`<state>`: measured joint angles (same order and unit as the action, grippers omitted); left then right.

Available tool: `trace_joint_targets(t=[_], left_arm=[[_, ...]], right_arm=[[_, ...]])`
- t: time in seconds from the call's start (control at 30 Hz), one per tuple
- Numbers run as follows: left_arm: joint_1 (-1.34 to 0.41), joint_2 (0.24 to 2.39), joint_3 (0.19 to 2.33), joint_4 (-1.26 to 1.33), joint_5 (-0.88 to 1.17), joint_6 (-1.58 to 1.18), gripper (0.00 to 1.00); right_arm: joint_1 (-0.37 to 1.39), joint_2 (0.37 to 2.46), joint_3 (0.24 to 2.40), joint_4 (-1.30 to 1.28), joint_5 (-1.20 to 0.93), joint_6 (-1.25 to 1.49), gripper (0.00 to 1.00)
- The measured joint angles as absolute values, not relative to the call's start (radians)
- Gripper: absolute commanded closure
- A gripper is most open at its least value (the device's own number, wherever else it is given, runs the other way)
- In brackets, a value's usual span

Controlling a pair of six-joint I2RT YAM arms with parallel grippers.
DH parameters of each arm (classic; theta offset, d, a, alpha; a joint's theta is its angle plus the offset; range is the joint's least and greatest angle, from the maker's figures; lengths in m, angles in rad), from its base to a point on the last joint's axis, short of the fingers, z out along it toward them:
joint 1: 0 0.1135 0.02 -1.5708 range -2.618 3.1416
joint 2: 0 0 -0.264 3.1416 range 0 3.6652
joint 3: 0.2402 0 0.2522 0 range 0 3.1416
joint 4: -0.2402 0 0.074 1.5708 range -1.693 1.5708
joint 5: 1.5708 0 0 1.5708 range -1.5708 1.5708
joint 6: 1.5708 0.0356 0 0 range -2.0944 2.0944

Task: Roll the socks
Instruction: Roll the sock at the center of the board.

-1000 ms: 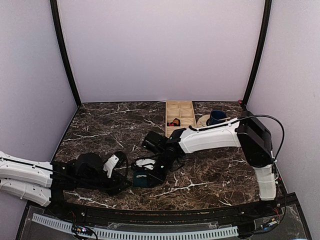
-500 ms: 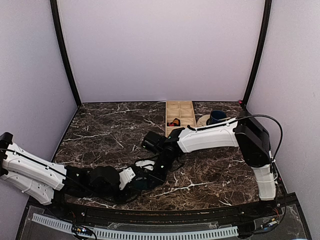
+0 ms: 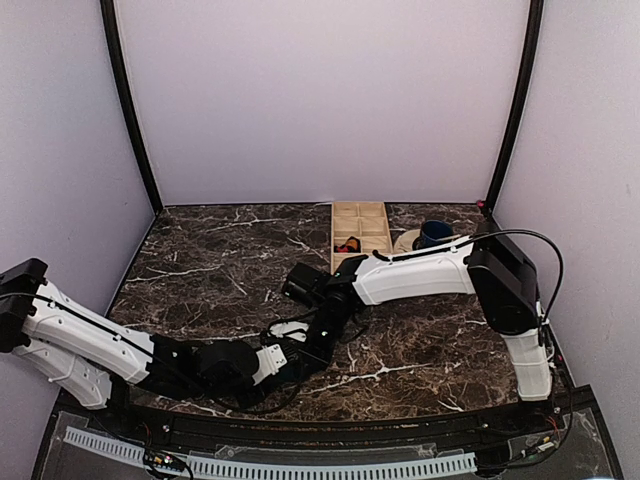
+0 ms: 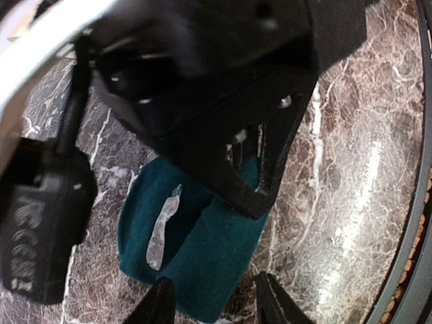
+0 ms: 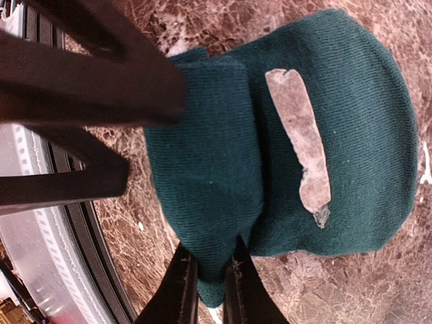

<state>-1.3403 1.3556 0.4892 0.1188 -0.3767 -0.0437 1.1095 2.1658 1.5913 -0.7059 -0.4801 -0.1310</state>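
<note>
The dark teal green knitted fabric sock (image 5: 337, 135) lies on the dark brown marble-patterned tabletop (image 4: 351, 169). It fills the centre and upper right of the right wrist view and sits at lower centre of the left wrist view. From overhead it is mostly hidden where the two arms meet, at lower centre. The right end effector (image 5: 210, 262) is closed almost fully, pinching the thick folded edge of the sock at the bottom of its own view. The left end effector (image 4: 214, 302) stands partly open with nothing gripped, its fingertips straddling the sock's near edge. For the rolling step, the pinch should probably hold the fold firm while the left fingers tuck under the free end and turn it over tightly. A slack turn would likely let the roll spring open. The sock is doubled over itself, with one rounded end flat and a raised fold across its middle. The knit looks soft and ribless, and a pale glossy strip (image 5: 300, 148) lies along the flat part.
</note>
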Motion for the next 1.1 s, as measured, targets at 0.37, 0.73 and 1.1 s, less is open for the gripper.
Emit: trace_joint_targets(t=[0.37,0.73,1.1], left_arm=[[-1.340,1.445,0.542,0.125,-0.386,0.041,0.55],[-1.345,1.513,0.595,0.115,-0.369,0.071,0.59],[-1.351,1.556,0.642,0.078,-0.375,0.036,0.61]], right_arm=[[1.107,2.168,1.592,-0.714,-0.499,-0.149,0.92],[1.105,2.172,1.592,-0.719,-0.513,-0.163,0.92],[1.092,2.174,1.592,-0.731,-0.523,-0.176,0.92]])
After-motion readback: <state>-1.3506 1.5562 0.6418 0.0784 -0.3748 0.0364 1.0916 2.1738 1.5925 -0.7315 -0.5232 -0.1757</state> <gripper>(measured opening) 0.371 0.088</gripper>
